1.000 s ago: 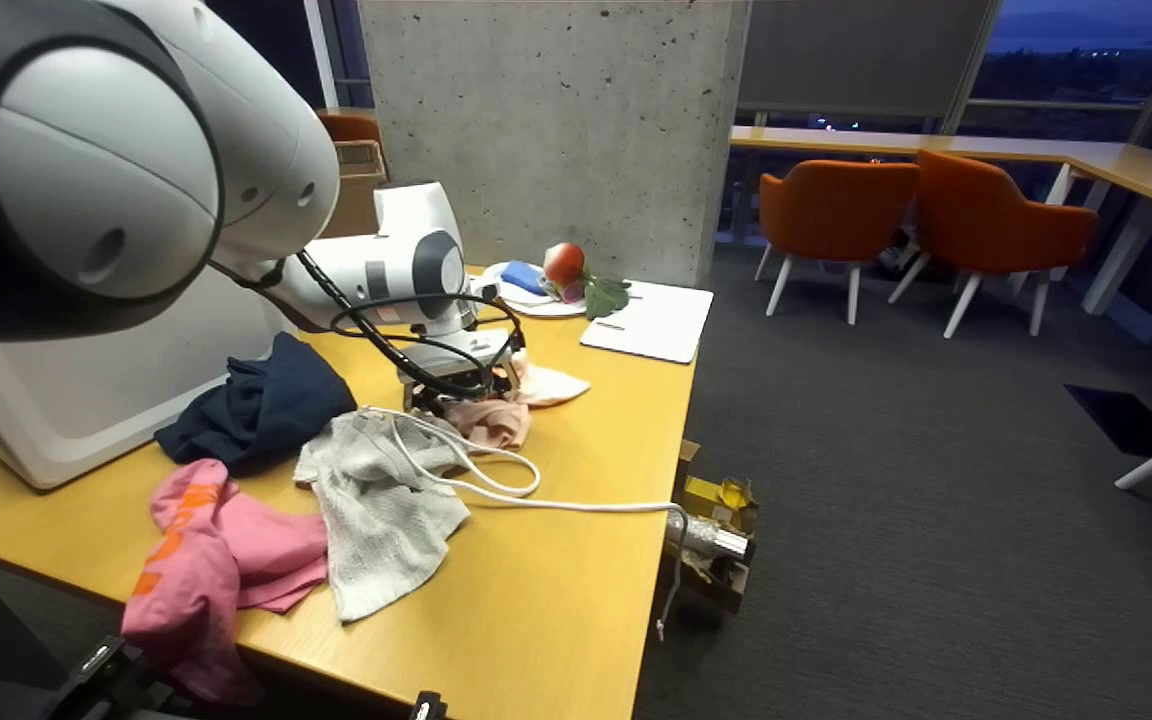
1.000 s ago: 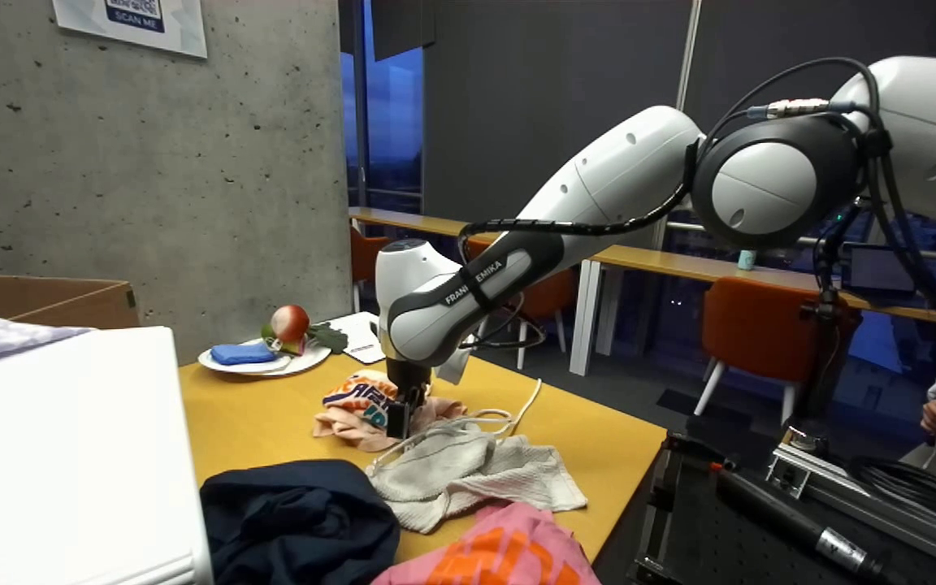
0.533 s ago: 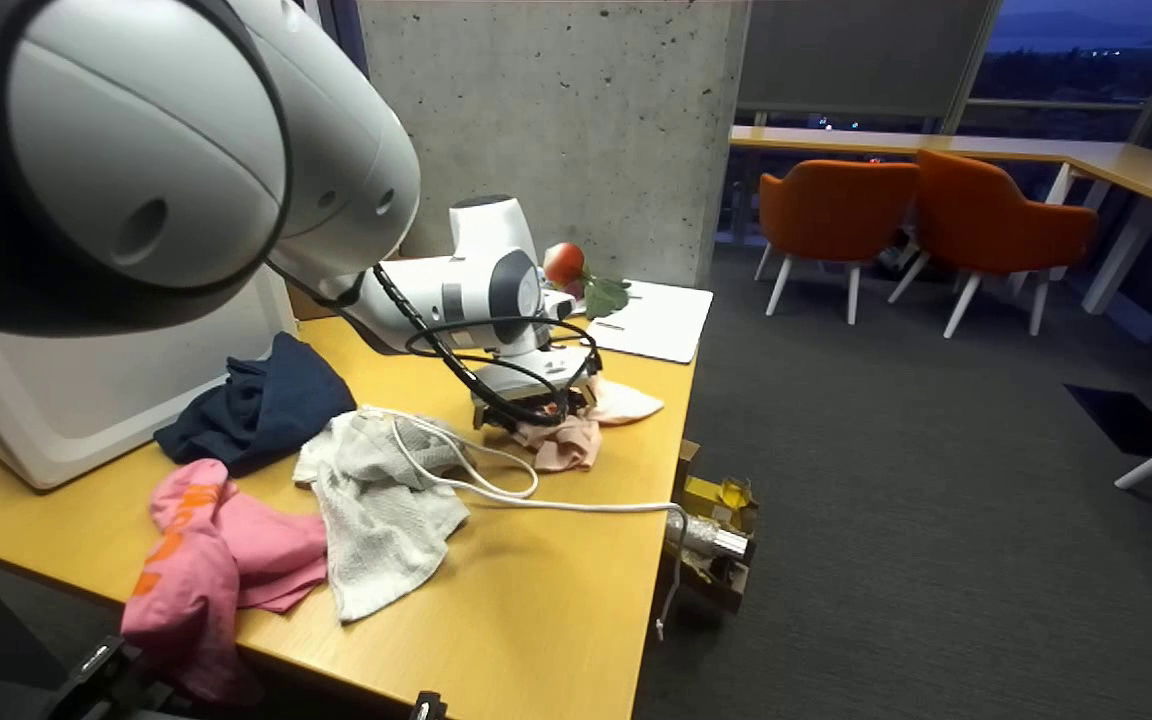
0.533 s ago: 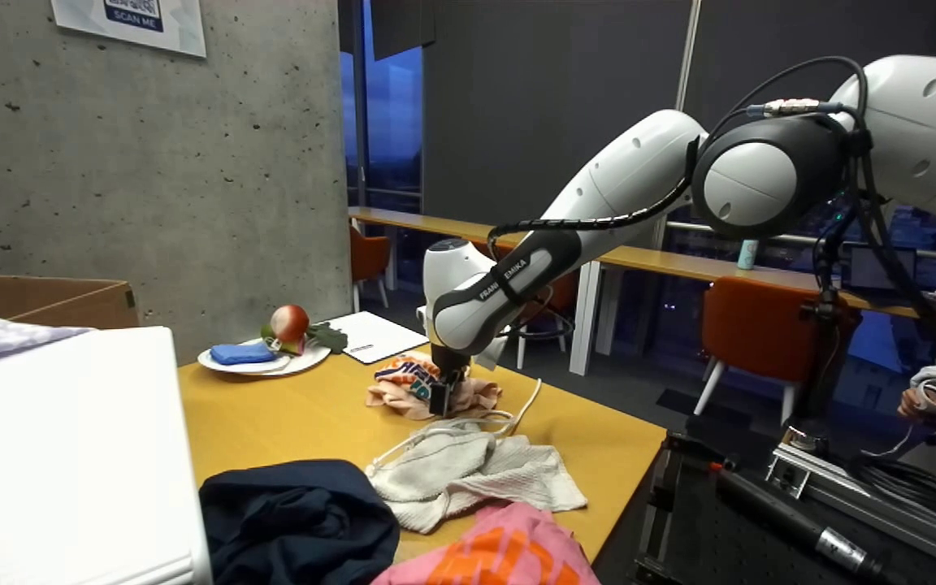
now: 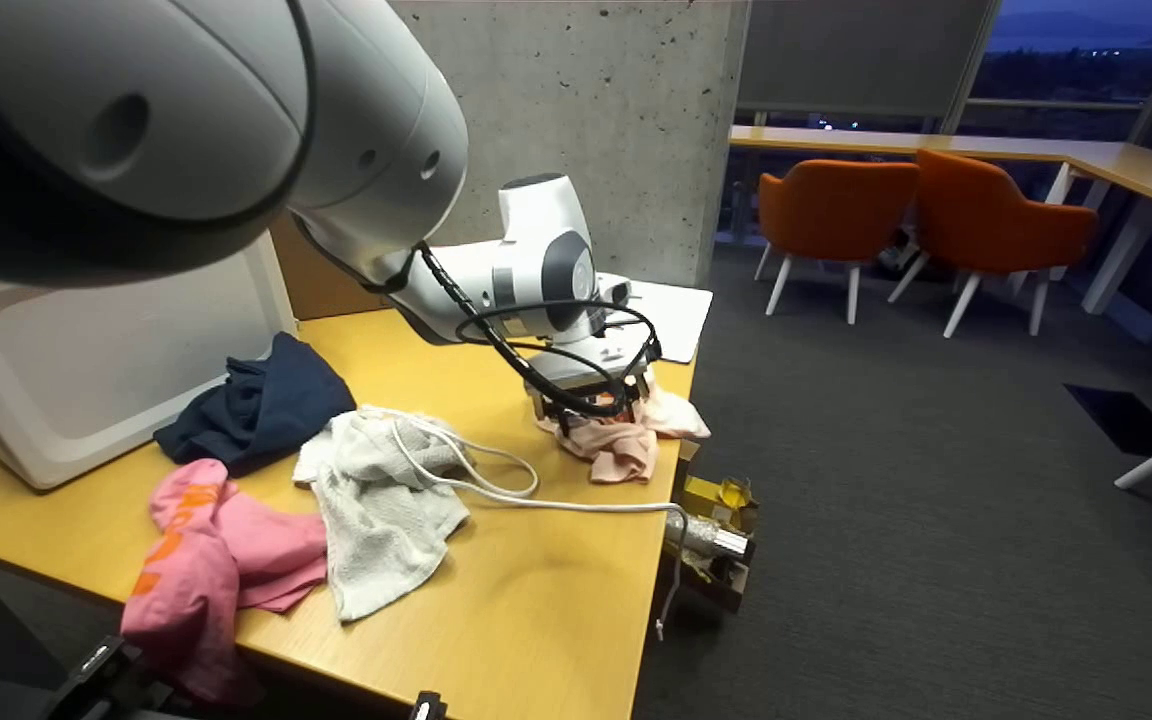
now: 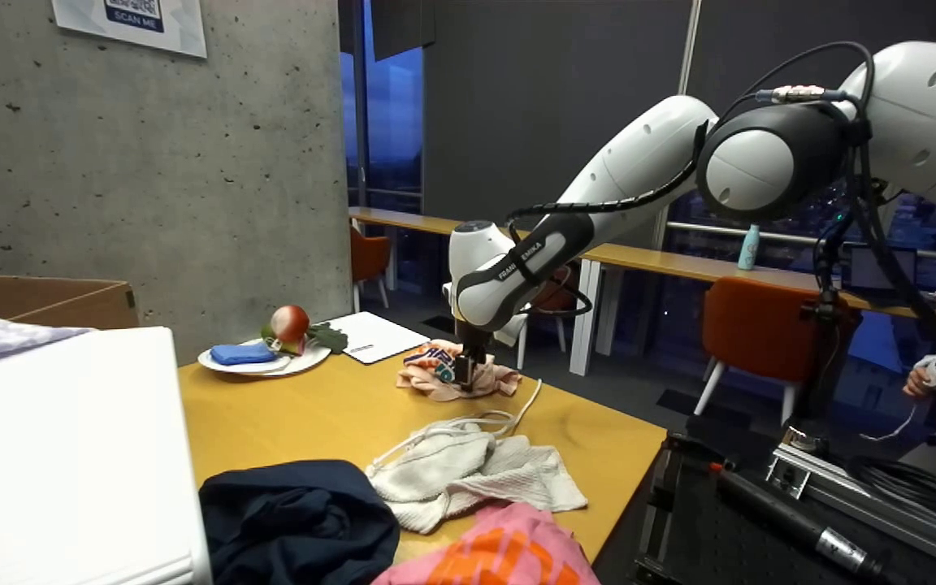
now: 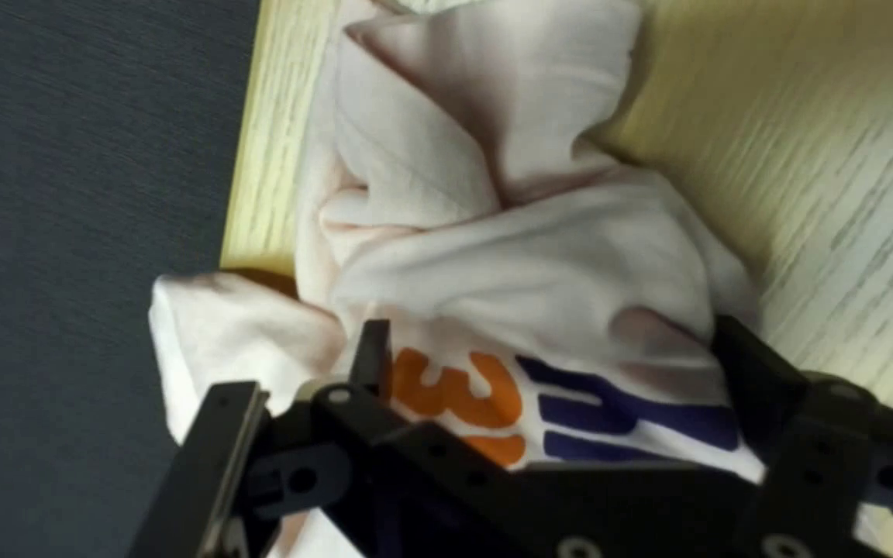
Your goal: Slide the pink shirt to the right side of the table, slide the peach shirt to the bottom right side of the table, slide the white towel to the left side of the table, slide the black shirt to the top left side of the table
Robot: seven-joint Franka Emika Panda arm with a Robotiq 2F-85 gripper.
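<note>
Peach shirt bunched at edge of table, one corner jutting past it. Gripper low over shirt, fingers spread, printed fabric between them; contact with tabletop cannot be told. White towel apart from peach shirt, white cord lying partly over towel. Pink shirt beside towel, partly hanging off table. Dark shirt next to white bin.

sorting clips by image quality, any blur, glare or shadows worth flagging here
Wrist view: peach shirt slightly soft in focus, the table washed pale at right, the tool dark with little detail. Both exterior views: a faint, soft-edged shadow on the table's bare wood, dim blue light outside the windows.
</note>
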